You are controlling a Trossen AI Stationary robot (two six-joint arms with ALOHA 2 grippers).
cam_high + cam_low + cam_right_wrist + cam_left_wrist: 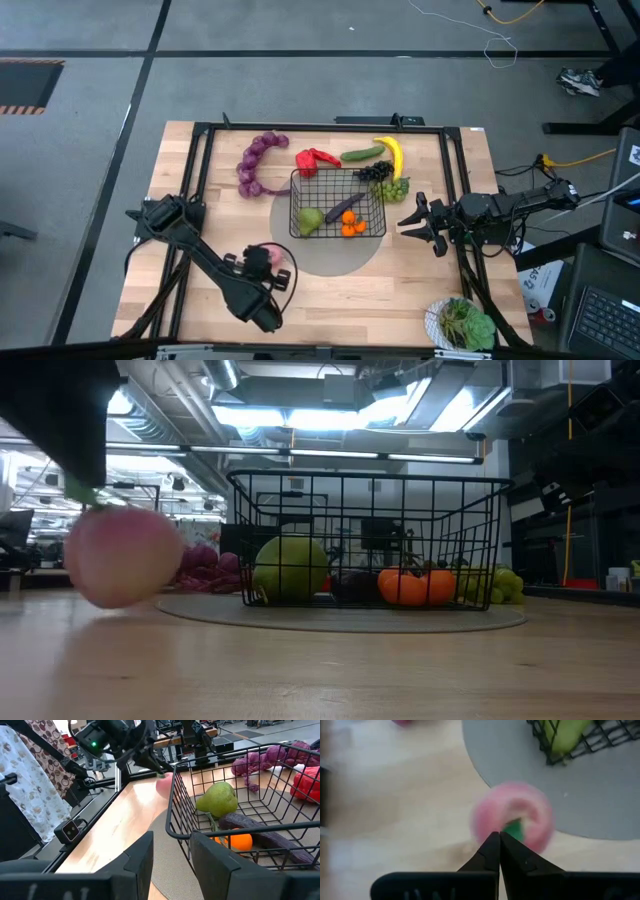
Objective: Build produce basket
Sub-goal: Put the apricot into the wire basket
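Observation:
The black wire basket [338, 205] stands on a grey round mat [320, 255] and holds a pear [310, 220], an eggplant [343, 208] and oranges [352, 227]. Behind it on the table lie a purple grape string [255, 165], a red pepper [316, 158], a cucumber [362, 154], a banana [392, 155] and dark and green grapes [385, 180]. My left gripper [270, 258] is shut on a pink peach [120, 555], near-left of the basket. My right gripper [420, 222] stands open just right of the basket, with nothing between its fingers. My left gripper pinches the peach's small green leaf [512, 827] at the top of the fruit between its two fingertips [492, 845]. The fingers slant down from the table's near-left side. The peach [512, 817] hangs below them, and seems lifted just clear of the table.
A leafy green plant in a white bowl [462, 323] stands at the table's near right corner. A black frame [200, 180] runs along the table's left, far and right sides. Bare wood lies near the front edge.

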